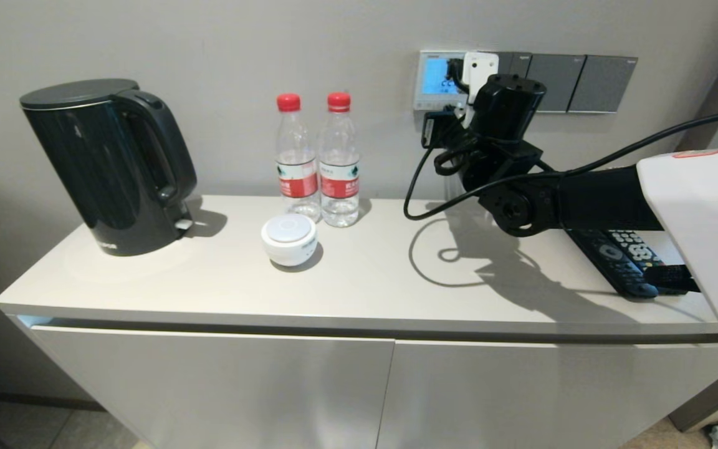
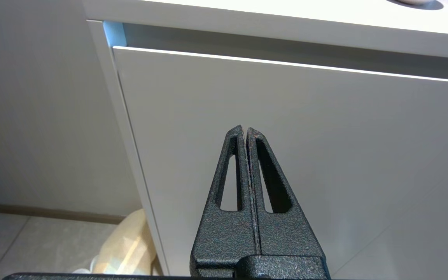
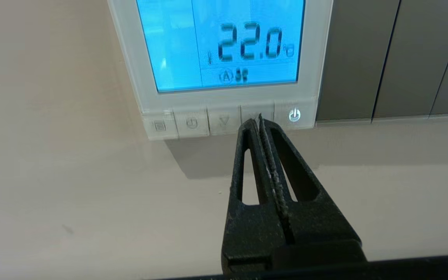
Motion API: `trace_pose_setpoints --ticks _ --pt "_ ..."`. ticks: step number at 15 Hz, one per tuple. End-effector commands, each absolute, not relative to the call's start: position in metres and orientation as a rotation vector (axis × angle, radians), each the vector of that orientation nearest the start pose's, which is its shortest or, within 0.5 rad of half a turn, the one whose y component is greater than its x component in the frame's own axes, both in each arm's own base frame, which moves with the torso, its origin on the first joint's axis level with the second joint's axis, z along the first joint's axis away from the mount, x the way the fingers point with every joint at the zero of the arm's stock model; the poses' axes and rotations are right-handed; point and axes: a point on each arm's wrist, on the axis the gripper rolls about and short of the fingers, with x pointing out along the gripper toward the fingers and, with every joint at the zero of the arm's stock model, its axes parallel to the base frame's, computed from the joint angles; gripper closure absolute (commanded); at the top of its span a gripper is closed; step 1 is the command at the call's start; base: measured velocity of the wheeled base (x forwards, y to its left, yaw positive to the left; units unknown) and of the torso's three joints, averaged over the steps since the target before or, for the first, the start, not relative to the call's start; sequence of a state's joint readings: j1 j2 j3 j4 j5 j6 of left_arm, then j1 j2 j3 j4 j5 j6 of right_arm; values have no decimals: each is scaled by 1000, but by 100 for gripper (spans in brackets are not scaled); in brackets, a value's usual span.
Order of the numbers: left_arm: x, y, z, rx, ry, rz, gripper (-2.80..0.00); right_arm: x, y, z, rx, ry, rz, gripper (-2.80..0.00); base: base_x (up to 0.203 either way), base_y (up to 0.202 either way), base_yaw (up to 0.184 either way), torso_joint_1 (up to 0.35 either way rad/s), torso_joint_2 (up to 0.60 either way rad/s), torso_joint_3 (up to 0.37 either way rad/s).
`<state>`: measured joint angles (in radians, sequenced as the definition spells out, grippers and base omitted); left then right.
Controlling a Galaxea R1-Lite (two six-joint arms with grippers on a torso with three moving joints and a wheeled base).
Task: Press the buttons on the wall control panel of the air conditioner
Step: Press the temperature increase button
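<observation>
The air conditioner's wall control panel [image 3: 321, 58] is a white-framed thermostat on the wall, its screen lit pale blue and reading 22.0. It also shows in the head view [image 1: 427, 93], partly hidden by my right arm. A row of pale grey buttons [image 3: 191, 123] runs along its bottom edge; the end one [image 3: 294, 115] has a glowing power symbol. My right gripper [image 3: 258, 118] is shut and empty, its tips at the button beside the power key, covering its symbol. My left gripper [image 2: 244, 130] is shut and empty, parked low before the cabinet door, out of the head view.
Dark grey switch plates [image 1: 577, 82] adjoin the panel. On the cabinet top [image 1: 359, 274] stand a black kettle [image 1: 110, 165], two water bottles [image 1: 318, 159], a white round device [image 1: 289, 238] and black remotes [image 1: 627, 259]. A cable [image 1: 418, 187] hangs from my right arm.
</observation>
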<state>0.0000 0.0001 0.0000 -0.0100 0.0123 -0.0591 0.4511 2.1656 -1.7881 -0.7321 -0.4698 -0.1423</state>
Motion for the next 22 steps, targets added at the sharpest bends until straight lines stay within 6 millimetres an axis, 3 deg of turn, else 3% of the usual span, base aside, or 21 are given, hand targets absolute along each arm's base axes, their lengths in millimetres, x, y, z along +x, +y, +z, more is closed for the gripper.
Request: trace_pose_setpoints --ticks 1,10,22 --pt "-23 0 77 -60 -11 12 0 413 188 290 17 -324 -46 0 0 0 0 0 0 0" --pt "-23 0 77 -60 -11 12 0 424 189 282 6 -309 -53 0 0 0 0 0 0 0" --pt "-23 0 77 -60 -11 12 0 412 190 286 10 -316 -42 0 0 0 0 0 0 0"
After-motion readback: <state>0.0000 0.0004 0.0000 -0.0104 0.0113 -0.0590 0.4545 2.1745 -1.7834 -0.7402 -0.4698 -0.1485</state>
